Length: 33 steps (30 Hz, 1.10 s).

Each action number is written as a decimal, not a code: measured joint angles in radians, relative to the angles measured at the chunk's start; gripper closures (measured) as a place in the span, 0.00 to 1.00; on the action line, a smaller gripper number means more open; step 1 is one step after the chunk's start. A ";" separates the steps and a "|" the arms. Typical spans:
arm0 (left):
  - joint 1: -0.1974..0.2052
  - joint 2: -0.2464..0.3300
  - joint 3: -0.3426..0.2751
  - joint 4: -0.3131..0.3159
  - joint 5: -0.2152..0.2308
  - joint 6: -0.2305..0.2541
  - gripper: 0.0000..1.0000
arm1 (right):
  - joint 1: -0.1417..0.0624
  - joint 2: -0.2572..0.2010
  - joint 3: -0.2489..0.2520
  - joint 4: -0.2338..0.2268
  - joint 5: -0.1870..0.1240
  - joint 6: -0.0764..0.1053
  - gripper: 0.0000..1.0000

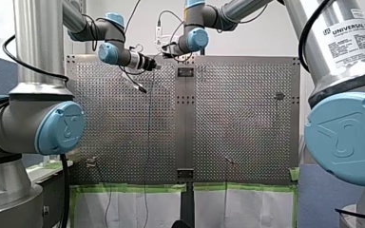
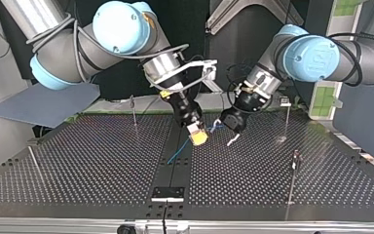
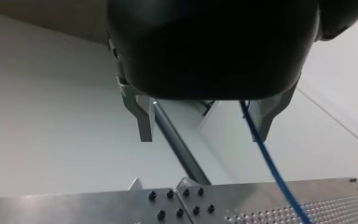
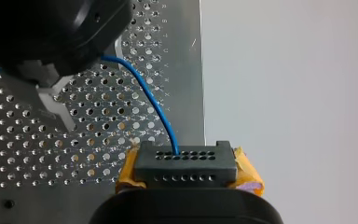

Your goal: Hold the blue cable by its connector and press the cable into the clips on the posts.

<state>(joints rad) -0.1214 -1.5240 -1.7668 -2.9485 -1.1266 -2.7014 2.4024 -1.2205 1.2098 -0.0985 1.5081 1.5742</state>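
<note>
Connector block [image 4: 186,163], black and rectangular, is clamped between the yellow pads [image 4: 248,169] of the right gripper [image 4: 188,173]; the thin blue cable [image 4: 158,109] is led from it over the perforated metal table [image 4: 102,140], then hidden behind the left gripper [image 3: 204,135], whose metal fingers [image 3: 144,122] are held apart.

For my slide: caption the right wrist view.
Yellow-padded right claw grips black multi-hole connector, thin blue cable arcing away.

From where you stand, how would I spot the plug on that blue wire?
Start at the perforated table in the top view and follow my right arm, entering at that view's left, down to my right gripper. Between its yellow pads sits the connector, a dark grey block. It has rows of small holes, with the blue cable coming out of one.
</note>
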 joint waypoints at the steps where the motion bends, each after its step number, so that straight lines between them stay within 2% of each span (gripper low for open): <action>1: 0.000 0.000 0.000 -0.001 -0.003 -0.007 0.00 | 0.000 0.000 0.000 0.000 0.000 0.000 1.00; 3: 0.001 0.000 0.000 -0.003 -0.008 -0.021 0.00 | 0.000 0.000 0.000 0.000 -0.001 0.000 1.00; 4: 0.001 0.000 0.000 -0.004 -0.009 -0.024 0.27 | 0.000 0.000 0.000 0.000 -0.001 0.000 1.00; 5: 0.001 0.000 0.000 -0.006 -0.012 -0.025 0.39 | 0.000 0.000 0.000 0.001 -0.001 0.000 1.00; 6: 0.001 0.000 0.000 -0.010 -0.017 -0.023 0.39 | 0.000 0.000 0.000 0.001 -0.001 0.000 1.00; 7: 0.001 0.000 0.000 -0.014 -0.022 -0.020 0.60 | 0.000 0.000 0.000 0.001 -0.001 0.000 1.00; 8: 0.001 0.000 0.000 -0.019 -0.028 -0.015 0.75 | 0.000 0.000 0.000 0.001 -0.001 0.000 1.00; 9: 0.001 0.000 0.000 -0.025 -0.038 -0.006 0.75 | 0.000 0.000 0.000 0.001 -0.001 0.000 1.00; 10: 0.001 0.000 0.000 -0.031 -0.045 0.001 0.91 | 0.000 0.000 0.000 0.001 -0.001 0.000 1.00; 11: 0.002 0.000 0.000 -0.036 -0.053 0.008 1.00 | 0.000 0.000 0.000 0.001 -0.001 0.000 1.00; 20: 0.000 0.000 0.000 -0.082 -0.110 0.085 1.00 | 0.000 0.000 0.000 0.001 -0.001 0.000 1.00; 33: 0.027 0.008 0.000 -0.179 -0.226 0.203 1.00 | 0.000 0.004 0.008 0.000 0.002 0.000 1.00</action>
<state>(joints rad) -0.0940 -1.5158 -1.7668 -3.1272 -1.3527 -2.4982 2.4022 -1.2169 1.2182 -0.0985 1.5101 1.5740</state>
